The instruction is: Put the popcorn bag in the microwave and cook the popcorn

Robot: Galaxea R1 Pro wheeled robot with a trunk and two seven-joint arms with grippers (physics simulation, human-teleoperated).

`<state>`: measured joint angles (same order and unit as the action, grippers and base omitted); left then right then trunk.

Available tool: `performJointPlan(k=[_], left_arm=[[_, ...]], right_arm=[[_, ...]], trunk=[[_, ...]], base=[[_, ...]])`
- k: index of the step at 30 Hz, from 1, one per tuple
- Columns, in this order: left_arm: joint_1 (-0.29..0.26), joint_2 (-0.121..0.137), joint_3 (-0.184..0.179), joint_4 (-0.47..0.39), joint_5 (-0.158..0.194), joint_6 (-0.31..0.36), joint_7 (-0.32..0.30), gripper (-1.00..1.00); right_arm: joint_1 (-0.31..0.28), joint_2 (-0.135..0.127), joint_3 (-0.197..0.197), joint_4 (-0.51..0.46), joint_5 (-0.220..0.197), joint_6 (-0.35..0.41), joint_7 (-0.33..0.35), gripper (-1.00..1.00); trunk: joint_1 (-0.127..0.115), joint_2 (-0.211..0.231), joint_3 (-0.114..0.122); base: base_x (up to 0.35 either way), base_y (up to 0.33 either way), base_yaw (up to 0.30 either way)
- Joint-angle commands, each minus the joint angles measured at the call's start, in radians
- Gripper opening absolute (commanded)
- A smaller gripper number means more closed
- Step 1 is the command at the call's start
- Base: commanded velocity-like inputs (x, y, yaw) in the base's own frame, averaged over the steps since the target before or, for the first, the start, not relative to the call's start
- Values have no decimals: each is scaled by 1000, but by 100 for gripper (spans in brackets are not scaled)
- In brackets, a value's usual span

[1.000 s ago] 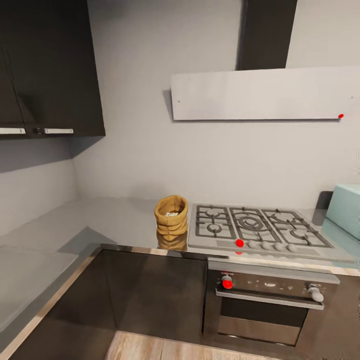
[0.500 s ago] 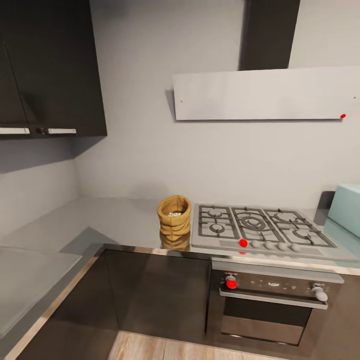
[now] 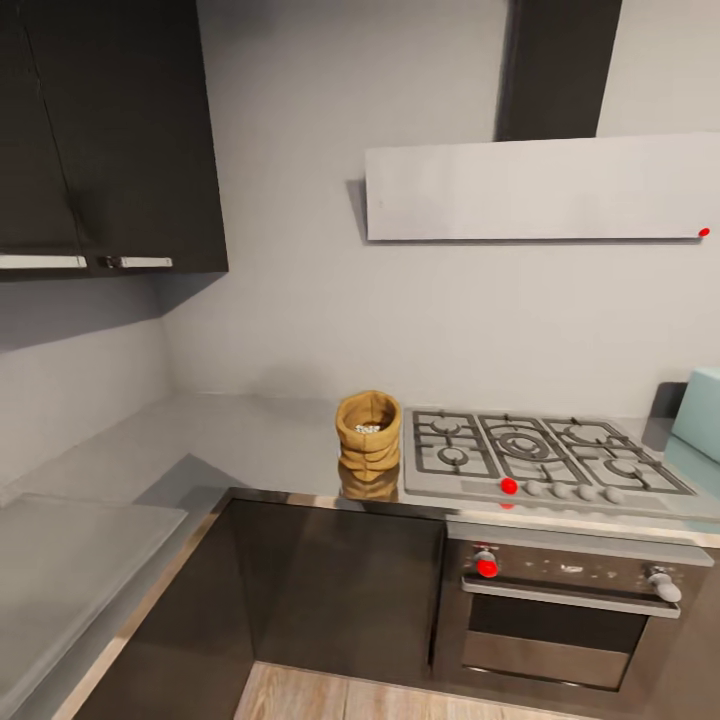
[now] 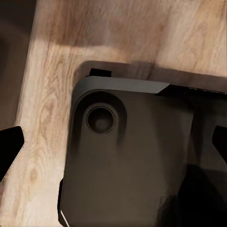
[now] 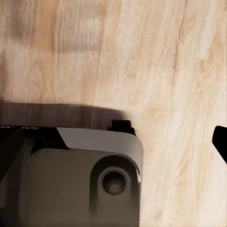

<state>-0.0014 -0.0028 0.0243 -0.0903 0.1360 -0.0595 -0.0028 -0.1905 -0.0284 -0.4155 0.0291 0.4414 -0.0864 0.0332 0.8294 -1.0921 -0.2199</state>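
One popcorn bag (image 3: 368, 430) stands on the countertop (image 3: 240, 440) beside one hob (image 3: 540, 460); gripper fingers' state unclear.

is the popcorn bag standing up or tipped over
Upright. The popcorn bag stands on the countertop beside the hob, its rolled rim facing up with whitish bits showing inside.

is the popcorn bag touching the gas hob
Apart. In the head view the popcorn bag stands on the countertop just left of the gas hob, with a thin strip of grey worktop between them.
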Motion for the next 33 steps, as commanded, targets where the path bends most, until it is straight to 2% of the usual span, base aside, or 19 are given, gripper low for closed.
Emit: performJointPlan(k=[1, 17, 33], left_arm=[[0, 0, 2, 0, 7, -2, 0, 100], [0, 0, 2, -2, 7, -2, 0, 100], [0, 0, 2, 0, 7, -2, 0, 100]], right_arm=[[-1, -1, -9, 3, 7, -6, 2, 100], [-1, -1, -9, 3, 7, -6, 1, 100], [-1, -1, -8, 3, 8, -11, 1, 100]], trunk=[[0, -1, -1], [0, -1, -1], [0, -1, -1]], base=[[0, 167, 0], [3, 39, 0], [170, 0, 0]])
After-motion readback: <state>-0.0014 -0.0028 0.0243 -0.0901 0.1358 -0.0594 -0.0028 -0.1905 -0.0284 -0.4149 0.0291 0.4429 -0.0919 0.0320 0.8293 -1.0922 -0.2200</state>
